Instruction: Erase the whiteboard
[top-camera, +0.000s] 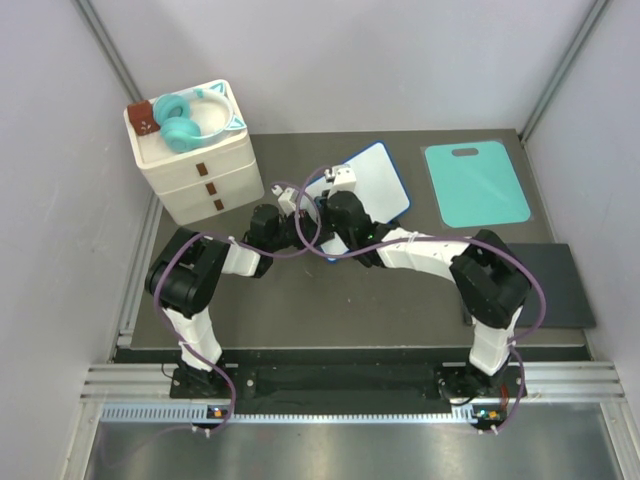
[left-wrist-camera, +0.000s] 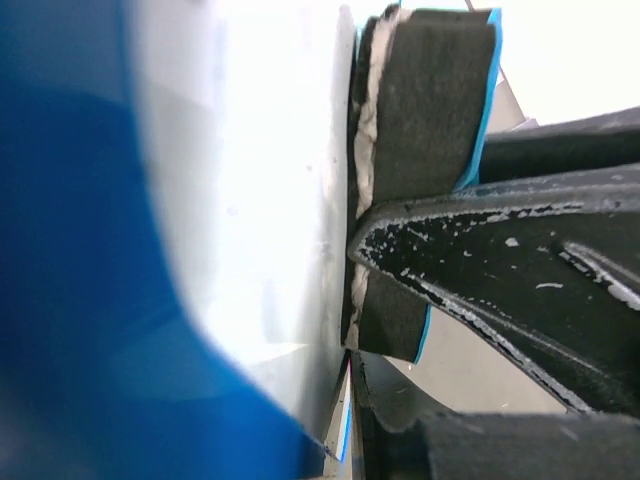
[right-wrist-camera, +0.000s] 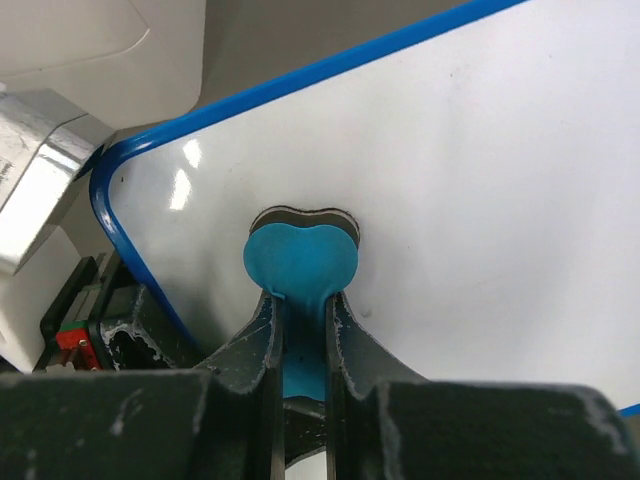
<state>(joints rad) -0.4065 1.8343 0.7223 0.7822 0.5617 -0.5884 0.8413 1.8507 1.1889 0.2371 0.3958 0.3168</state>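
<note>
The whiteboard (top-camera: 380, 175) lies tilted at the table's back middle; its white face (right-wrist-camera: 480, 180) shows no scribbles where it is visible. My right gripper (right-wrist-camera: 300, 300) is shut on a blue-backed eraser (right-wrist-camera: 302, 262) and presses its black felt on the board near the rounded left corner. In the top view it (top-camera: 333, 200) sits over the board's left end. My left gripper (top-camera: 303, 207) is at the board's left corner and appears clamped on its edge (left-wrist-camera: 270, 200). The eraser's felt (left-wrist-camera: 425, 110) shows there against the board.
A white drawer unit (top-camera: 205, 175) with teal headphones (top-camera: 185, 122) on top stands at the back left. A teal mat with a handle slot (top-camera: 475, 185) lies at the back right. A dark mat (top-camera: 555, 285) lies at the right.
</note>
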